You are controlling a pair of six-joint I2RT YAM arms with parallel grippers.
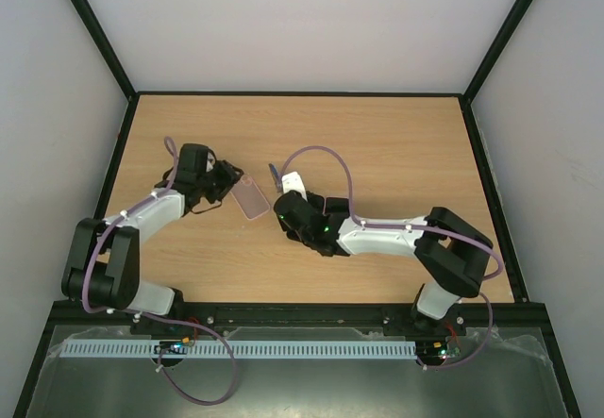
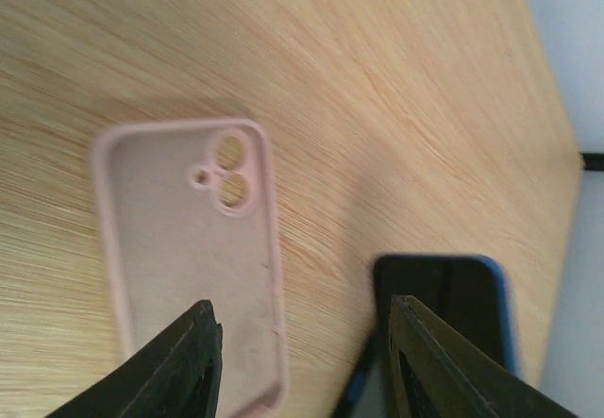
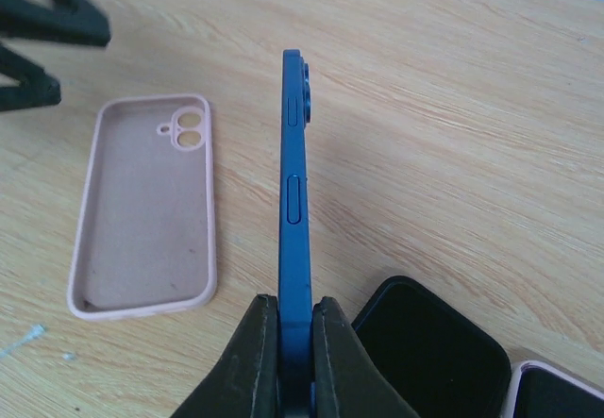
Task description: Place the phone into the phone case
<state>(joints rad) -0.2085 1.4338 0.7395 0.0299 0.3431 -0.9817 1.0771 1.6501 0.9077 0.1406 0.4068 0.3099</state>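
The pink phone case [image 1: 249,197] lies flat on the table, hollow side up, its camera holes showing [image 2: 189,248] [image 3: 146,206]. The blue phone [image 3: 294,182] is held up off the table, edge-on, just right of the case, and my right gripper [image 3: 294,338] is shut on its near end. In the top view the phone [image 1: 275,171] is a thin dark sliver by the right gripper [image 1: 281,190]. My left gripper [image 2: 307,347] [image 1: 229,180] hangs open by the case's far left corner, with nothing between its fingers [image 3: 38,22]. The phone's dark face [image 2: 444,309] shows behind the left gripper's right finger.
A black flat rounded object [image 3: 434,352] and a pink-rimmed one [image 3: 557,390] lie on the table right of the phone, at the bottom right of the right wrist view. Dark frame rails [image 1: 123,154] border the wooden table [image 1: 396,144].
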